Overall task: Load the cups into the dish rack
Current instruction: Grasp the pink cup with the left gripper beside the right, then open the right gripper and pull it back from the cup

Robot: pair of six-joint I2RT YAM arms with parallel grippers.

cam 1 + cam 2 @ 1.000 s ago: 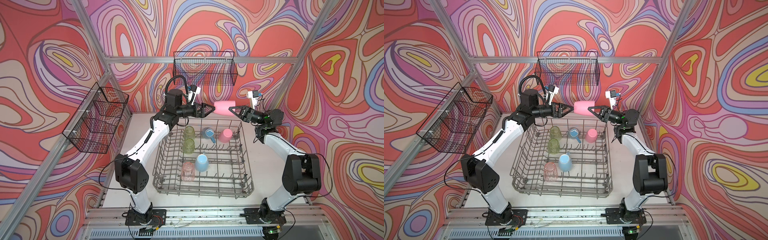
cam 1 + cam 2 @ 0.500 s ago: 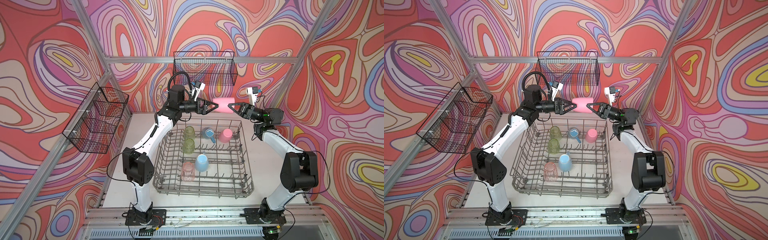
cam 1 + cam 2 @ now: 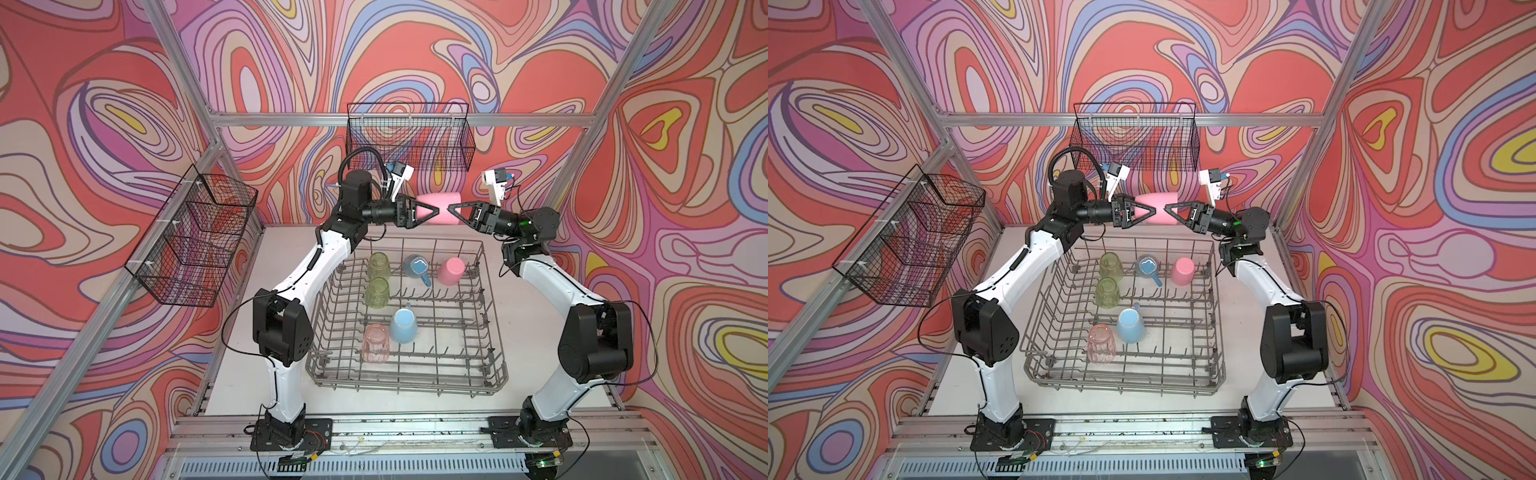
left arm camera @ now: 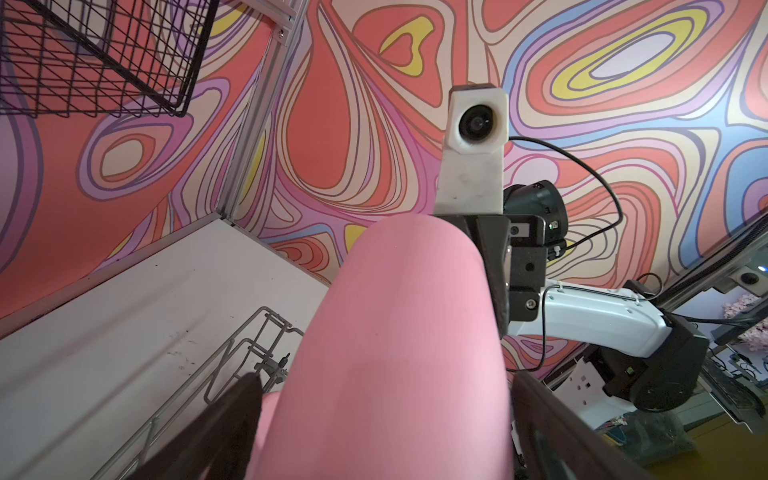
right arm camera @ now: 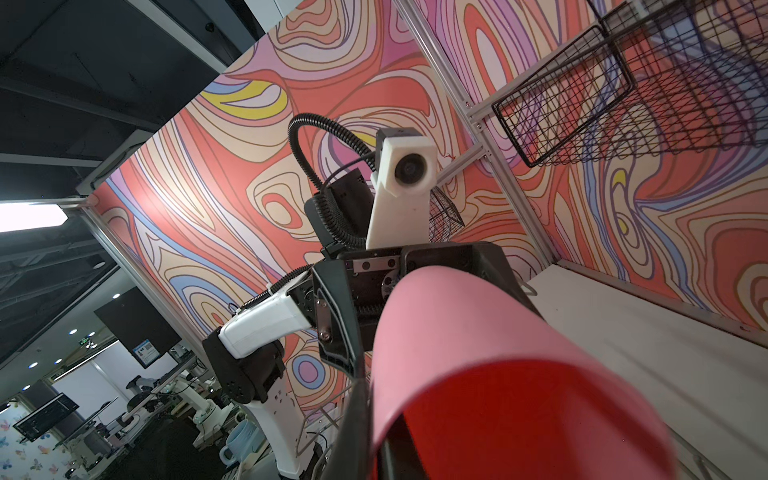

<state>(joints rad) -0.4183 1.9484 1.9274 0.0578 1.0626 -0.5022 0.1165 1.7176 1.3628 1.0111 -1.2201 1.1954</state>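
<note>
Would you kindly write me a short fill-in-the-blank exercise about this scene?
The dish rack holds ___ cups. Both handled mugs in it are ___. The right gripper is shut on a ___ cup in the air.
Missing words: six; blue; pink.

The opaque pink cup (image 3: 440, 198), at twelve o'clock beyond the dish rack (image 3: 409, 380), is looking like smooth, matt plastic with no glare on it. The rack's grey wire is reading as dull coated metal. At its eleven o'clock, two yellow-green tumblers (image 3: 378, 266) are showing ribbed, translucent, glossy walls, and the pink tumbler (image 3: 375, 344) at seven o'clock is looking much the same. The blue mugs (image 3: 404, 327) are appearing smooth and satin. The white table (image 4: 124, 311) is showing matt and scuffed. The arm shells (image 3: 320, 266) are gleaming as glossy white plastic.
</note>
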